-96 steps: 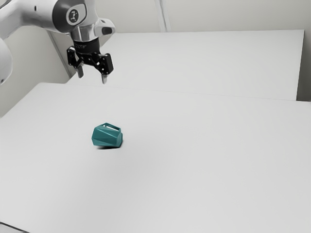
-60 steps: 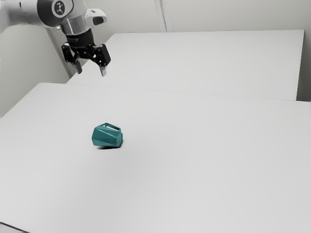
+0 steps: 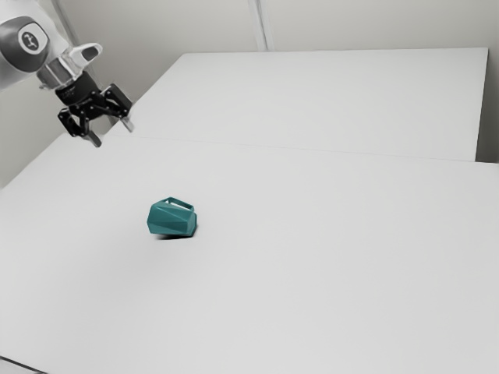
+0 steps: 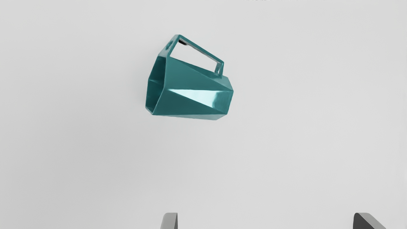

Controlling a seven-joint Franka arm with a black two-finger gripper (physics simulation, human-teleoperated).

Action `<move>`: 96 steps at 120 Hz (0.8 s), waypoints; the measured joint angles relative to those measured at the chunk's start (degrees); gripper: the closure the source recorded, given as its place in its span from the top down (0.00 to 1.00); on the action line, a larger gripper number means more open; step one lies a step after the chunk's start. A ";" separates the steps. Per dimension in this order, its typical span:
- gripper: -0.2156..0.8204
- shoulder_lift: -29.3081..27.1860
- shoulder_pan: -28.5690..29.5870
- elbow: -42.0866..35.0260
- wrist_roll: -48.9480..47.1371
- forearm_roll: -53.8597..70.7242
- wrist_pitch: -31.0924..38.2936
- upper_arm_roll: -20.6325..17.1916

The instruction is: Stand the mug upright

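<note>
On a pale counter (image 3: pixel 312 273) before a light wall (image 3: pixel 351 23), a teal faceted mug (image 3: pixel 171 220) lies on its side.
The mug's open mouth (image 4: pixel 155 89) faces the exterior view's left, its narrower base the right; the handle (image 4: pixel 202 50) is joined along its body. Well apart from it, toward the exterior view's upper left, the robot arm (image 3: pixel 14 54) holds its fingers (image 3: pixel 93 140) above the counter, spread wide and grasping nothing.
</note>
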 joint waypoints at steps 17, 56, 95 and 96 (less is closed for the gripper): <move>0.79 3.37 2.59 -2.11 4.03 -6.56 2.63 3.78; 0.79 12.33 3.90 -2.79 14.30 -18.33 4.65 5.74; 0.79 20.03 8.11 -5.72 25.02 -30.24 3.91 6.62; 0.79 20.17 8.20 -5.77 25.30 -30.50 3.86 6.67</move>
